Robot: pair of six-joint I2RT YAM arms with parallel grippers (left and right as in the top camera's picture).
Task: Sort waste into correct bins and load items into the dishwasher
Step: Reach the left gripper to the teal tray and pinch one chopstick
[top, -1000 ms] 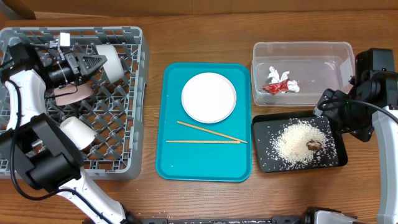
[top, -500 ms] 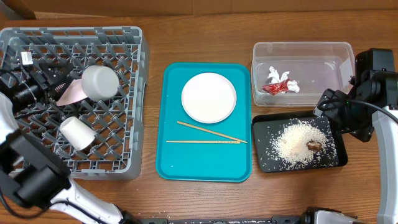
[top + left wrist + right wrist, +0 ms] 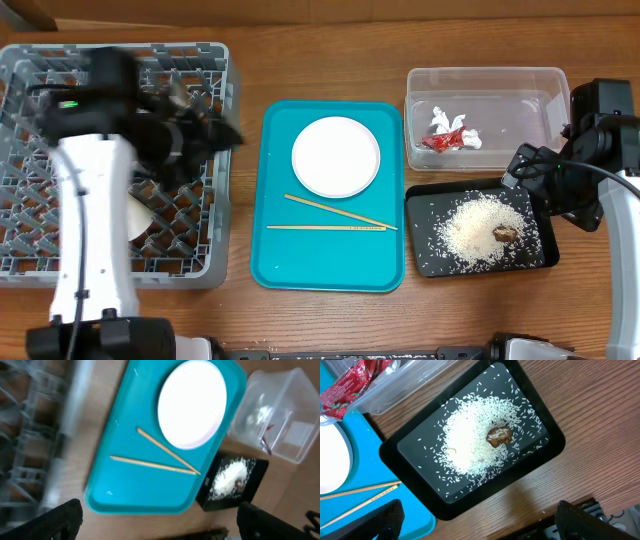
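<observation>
My left jaws and right jaws both stand apart and empty. I judge the waste sorted: wrapper (image 3: 445, 140) in the tub (image 3: 545, 100), rice (image 3: 475, 230) in the black tray (image 3: 430, 262). Plate (image 3: 336, 156) and chopsticks (image 3: 330, 227) lie on the teal tray (image 3: 300, 260), not yet in the rack (image 3: 180, 270).
</observation>
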